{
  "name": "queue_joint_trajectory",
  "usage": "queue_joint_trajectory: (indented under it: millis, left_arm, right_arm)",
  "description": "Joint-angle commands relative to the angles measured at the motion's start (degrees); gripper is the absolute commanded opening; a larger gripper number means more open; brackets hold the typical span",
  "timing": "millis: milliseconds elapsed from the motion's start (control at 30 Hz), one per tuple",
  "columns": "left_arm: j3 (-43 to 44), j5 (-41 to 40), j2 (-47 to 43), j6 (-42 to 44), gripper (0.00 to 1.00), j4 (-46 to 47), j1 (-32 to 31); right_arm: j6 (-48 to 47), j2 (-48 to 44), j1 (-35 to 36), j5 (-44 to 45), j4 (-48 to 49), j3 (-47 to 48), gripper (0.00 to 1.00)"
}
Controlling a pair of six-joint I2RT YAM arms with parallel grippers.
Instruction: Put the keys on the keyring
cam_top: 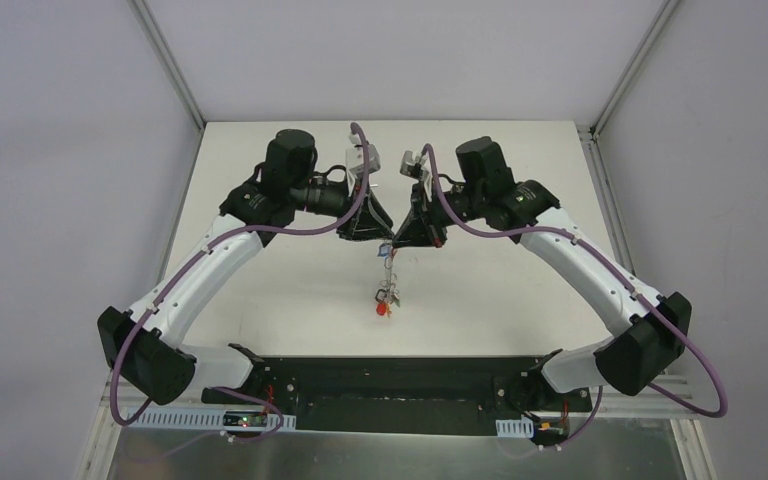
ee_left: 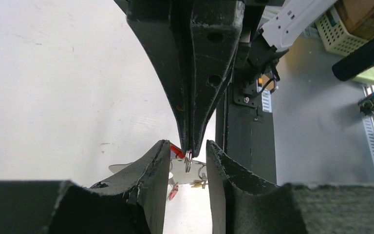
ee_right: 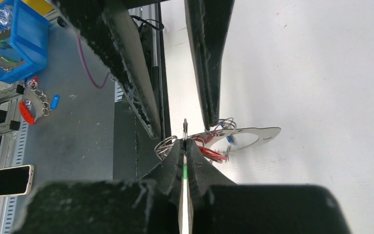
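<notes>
Both arms bent inward, tips meeting. R claw [ee_right: 185, 144] pinches keyring [ee_right: 185, 126]; L claw [ee_left: 187, 146] parted.

One camera looks down on my whole table [cam_top: 260, 300] from above and behind my bases; each wrist camera stares close along its own fingers [ee_left: 143, 180], all three sharing the table's middle.
</notes>
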Motion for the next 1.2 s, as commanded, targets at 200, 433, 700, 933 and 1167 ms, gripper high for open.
queue_joint_trajectory:
  millis: [200, 433, 700, 933, 1167]
  left_arm:
    - [2.01, -0.22, 1.33, 8.37, 0.28, -6.58, -1.71]
    - [2.29, -0.19, 1.98, 9.32, 0.16, -7.37, -2.15]
    - [2.63, -0.66, 1.94, 7.54, 0.0, -5.44, -2.04]
    - [-1.68, 2.43, -0.58, -8.02, 0.0, 11.56, 0.61]
    - [-8.89, 3.98, -0.88, -27.21, 0.0, 35.53, 1.35]
  right_arm:
    - [-1.24, -0.17, 0.34, -0.68, 0.65, 3.04, 0.0]
    - [-0.96, -0.13, 0.36, -0.86, 0.99, 2.63, 0.0]
    - [-0.37, -0.84, 0.13, -0.62, 2.27, 1.21, 0.01]
    - [4.66, -4.9, -4.89, -4.79, 8.41, -3.38, 0.25]
    - [7.18, -7.11, -7.87, -7.08, 12.03, -5.39, 0.39]
